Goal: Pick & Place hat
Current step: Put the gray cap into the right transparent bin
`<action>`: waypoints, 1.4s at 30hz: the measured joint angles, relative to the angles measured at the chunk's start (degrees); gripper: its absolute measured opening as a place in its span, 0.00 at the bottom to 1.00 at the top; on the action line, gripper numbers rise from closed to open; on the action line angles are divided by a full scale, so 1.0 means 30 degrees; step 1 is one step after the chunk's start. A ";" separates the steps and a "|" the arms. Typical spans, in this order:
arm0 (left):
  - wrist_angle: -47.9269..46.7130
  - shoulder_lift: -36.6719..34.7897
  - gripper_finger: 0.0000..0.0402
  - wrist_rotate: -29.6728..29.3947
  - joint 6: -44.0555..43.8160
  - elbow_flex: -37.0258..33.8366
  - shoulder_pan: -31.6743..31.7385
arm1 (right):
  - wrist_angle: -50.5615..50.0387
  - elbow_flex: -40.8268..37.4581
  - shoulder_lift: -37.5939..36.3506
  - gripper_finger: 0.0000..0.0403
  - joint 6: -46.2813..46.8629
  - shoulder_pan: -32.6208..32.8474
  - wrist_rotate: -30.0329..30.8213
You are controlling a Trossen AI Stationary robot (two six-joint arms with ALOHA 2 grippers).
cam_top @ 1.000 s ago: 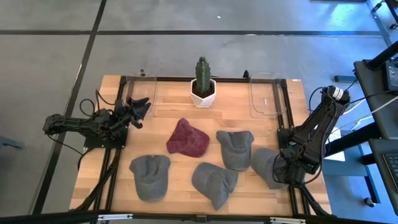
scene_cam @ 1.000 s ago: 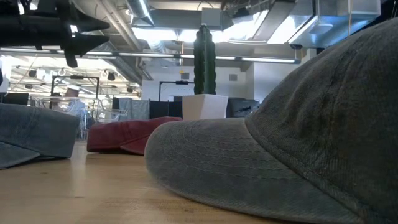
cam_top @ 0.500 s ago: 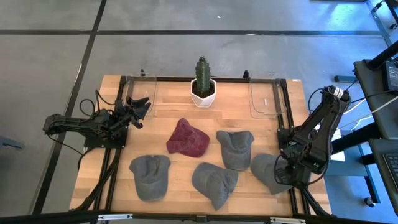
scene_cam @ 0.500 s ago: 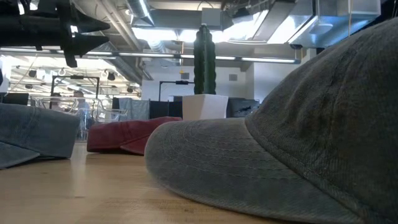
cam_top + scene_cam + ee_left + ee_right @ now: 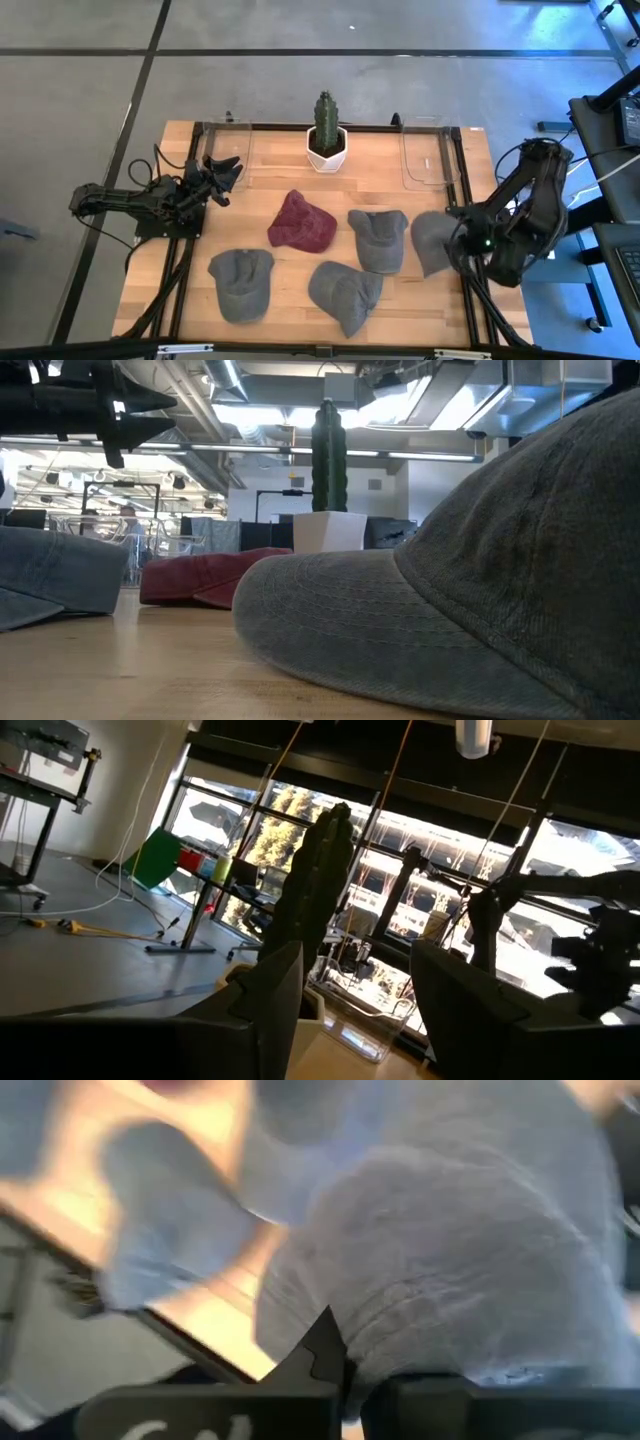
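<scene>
1. Right gripper point(image 5: 458, 245) at the table's right edge, clenched on the grey hat point(image 5: 430, 240), hat lifted and hanging beside it
2. Keep the pinch firm and carry high, clear of the neighbouring grey cap point(image 5: 378, 238)
3. Left gripper point(image 5: 228, 172) parked far left, fingers spread, holding nothing

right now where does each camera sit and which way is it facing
High view: above the table, looking straight down; shows both arms, the left gripper by the left edge, the right gripper on a grey hat.
Low view: at table-top height, looking level past a grey cap; the left arm shows at top left.
Left wrist view: on the left wrist, facing the cactus; its own fingers show, apart.
Right wrist view: on the right wrist, pressed close to the grey hat.
Shared: high, low and left wrist views all show the cactus.
</scene>
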 joint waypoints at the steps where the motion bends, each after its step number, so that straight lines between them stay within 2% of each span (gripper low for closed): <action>1: 0.0000 0.0000 0.45 0.0005 0.0000 0.0000 -0.0005 | 0.0033 0.0260 -0.0133 0.03 -0.0678 -0.0347 0.0964; 4: -0.0083 0.0000 0.45 0.0078 0.0000 0.0000 -0.0007 | -0.0009 0.0965 -0.0400 0.03 -0.2118 -0.1532 0.4511; 6: -0.0087 0.0015 0.44 0.0109 0.0000 0.0000 0.0000 | -0.0005 0.1331 -0.0516 0.03 -0.3578 -0.2460 0.5669; 14: -0.0041 0.0029 0.44 -0.0020 -0.0480 0.0000 -0.0002 | 0.0404 0.2146 -0.0600 0.03 -1.1446 -0.6964 0.6244; 21: 0.0091 0.0029 0.45 0.0063 -0.2591 0.0000 -0.0004 | 0.2413 0.2153 -0.0280 0.03 -2.0478 -1.0531 0.0910; 23: 0.0095 0.0029 0.45 0.0633 -0.3292 0.0000 0.0000 | 0.2789 0.2153 0.0074 0.03 -2.3185 -1.1288 -0.0439; 27: 0.0080 0.0179 0.44 0.2156 -0.3929 0.0111 -0.0007 | 0.2624 0.2153 0.1101 0.03 -2.8468 -1.2351 -0.2670; 31: 0.0091 0.0742 0.44 0.2650 -0.3909 0.0547 -0.0003 | 0.1769 0.2153 0.2378 0.03 -3.2670 -1.2879 -0.4449; 35: 0.0080 0.1520 0.44 0.2703 -0.3491 0.0935 -0.0007 | 0.0126 0.2153 0.4082 0.03 -3.5010 -1.3293 -0.6645; 40: 0.0098 0.2355 0.44 0.2710 -0.3483 0.1122 -0.0007 | -0.0039 0.2332 0.6039 0.03 -3.5502 -1.3628 -1.1082; 42: 0.0019 0.2474 0.44 0.2703 -0.3489 0.1122 -0.0007 | 0.0020 0.2364 0.6600 0.03 -3.5136 -1.3599 -1.1819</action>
